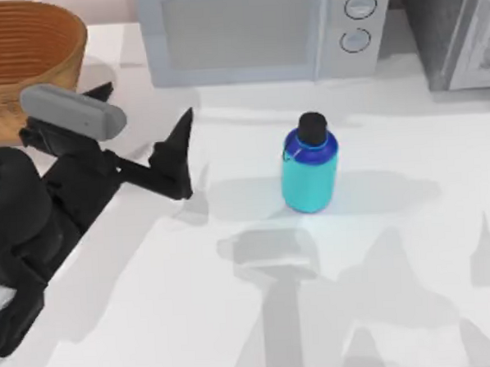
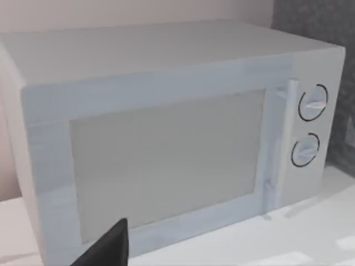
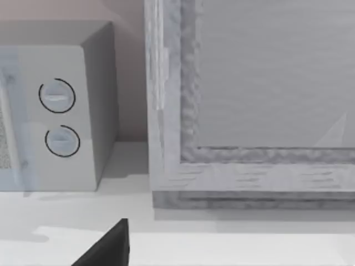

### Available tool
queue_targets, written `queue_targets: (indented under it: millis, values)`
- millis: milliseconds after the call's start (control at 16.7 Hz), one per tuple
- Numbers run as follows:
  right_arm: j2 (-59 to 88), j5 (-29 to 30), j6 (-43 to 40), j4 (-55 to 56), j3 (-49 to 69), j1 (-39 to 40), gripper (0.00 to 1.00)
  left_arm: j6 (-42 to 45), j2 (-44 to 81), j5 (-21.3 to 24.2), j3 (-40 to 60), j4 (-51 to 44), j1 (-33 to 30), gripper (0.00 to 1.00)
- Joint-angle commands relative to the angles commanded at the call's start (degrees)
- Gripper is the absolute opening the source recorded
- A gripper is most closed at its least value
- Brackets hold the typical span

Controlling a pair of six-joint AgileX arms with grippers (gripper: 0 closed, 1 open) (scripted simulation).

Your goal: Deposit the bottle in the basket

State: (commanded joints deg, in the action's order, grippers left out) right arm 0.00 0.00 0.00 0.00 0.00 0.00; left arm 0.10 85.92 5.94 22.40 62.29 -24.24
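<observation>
The worktop [image 1: 236,332] was white and carried a pale grey microwave [image 1: 262,30] along its far edge, with a grey textured cabinet [image 1: 455,29] beside that. The basket [image 1: 25,55] sat at the far left corner: a wide round wicker bowl, golden-brown outside and ribbed orange-brown within.

The left arm reached in from the left side, its gripper [image 1: 180,154] hanging low over the worktop, near the basket and pointing toward the microwave. One dark pointed finger [image 1: 181,133] rose clear of the rest, but whether the fingers were open or closed could not be told.

The bottle [image 1: 310,173] stood upright to the right of those fingers, apart from them and untouched. It was squat and turquoise, with a darker blue shoulder band, a small loop and a round black cap [image 1: 312,127].
</observation>
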Motion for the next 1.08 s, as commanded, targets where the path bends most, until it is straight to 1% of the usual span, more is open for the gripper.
queue_targets:
  millis: [300,540,660,780,1080]
  values:
    - [0.0,0.0,0.0,0.0,0.0,0.0,1.00,0.1,28.5,1.9,7.1,19.6,-7.7,1.00]
    - [0.0,0.0,0.0,0.0,0.0,0.0,1.00,0.3,43.4,3.0,11.6,31.2,-12.0,1.00]
    - [0.0,0.0,0.0,0.0,0.0,0.0,1.00,0.4,47.6,3.3,13.1,35.0,-13.3,1.00]
    - [0.0,0.0,0.0,0.0,0.0,0.0,1.00,0.5,49.4,3.5,13.9,36.7,-14.0,1.00]
    - [0.0,0.0,0.0,0.0,0.0,0.0,1.00,0.5,49.4,3.5,13.7,36.7,-13.7,1.00]
